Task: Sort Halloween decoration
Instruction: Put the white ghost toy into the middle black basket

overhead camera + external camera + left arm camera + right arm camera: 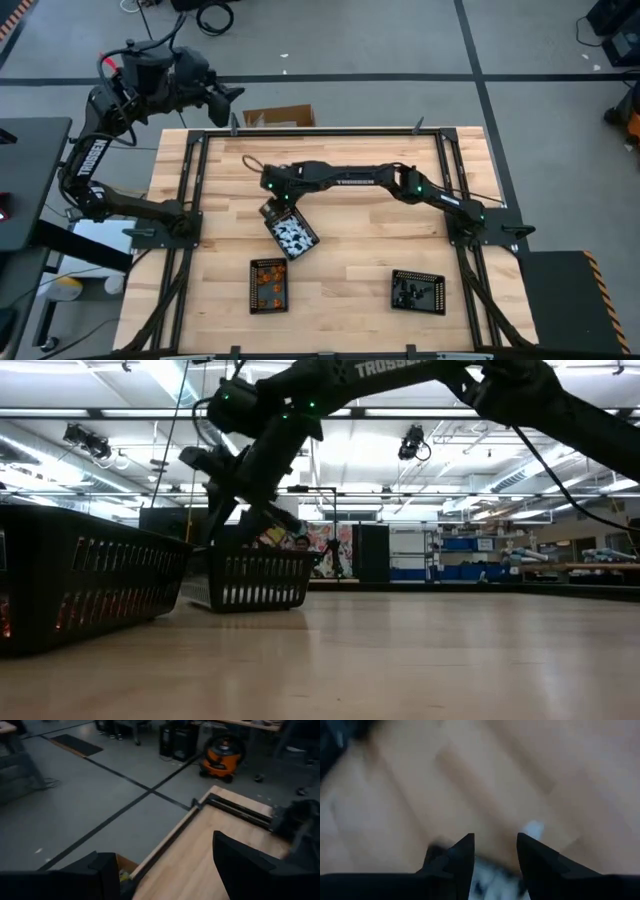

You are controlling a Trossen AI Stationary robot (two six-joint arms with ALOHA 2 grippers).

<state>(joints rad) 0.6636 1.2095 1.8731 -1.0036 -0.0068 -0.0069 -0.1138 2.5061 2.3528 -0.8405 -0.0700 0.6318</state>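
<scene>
Reaching across the table point(340, 250), the right gripper point(272, 208) hangs at the far end of the tilted middle tray point(292, 236), fingers parted with nothing visibly between them. Black and white Halloween decoration pieces point(293, 237) fill that tray, directly near-side of the gripper; its long axis runs diagonally away from the fingers. The right arm is nearer by far. The left gripper point(228, 93) waits beyond the table's far-left corner, fingers apart
</scene>
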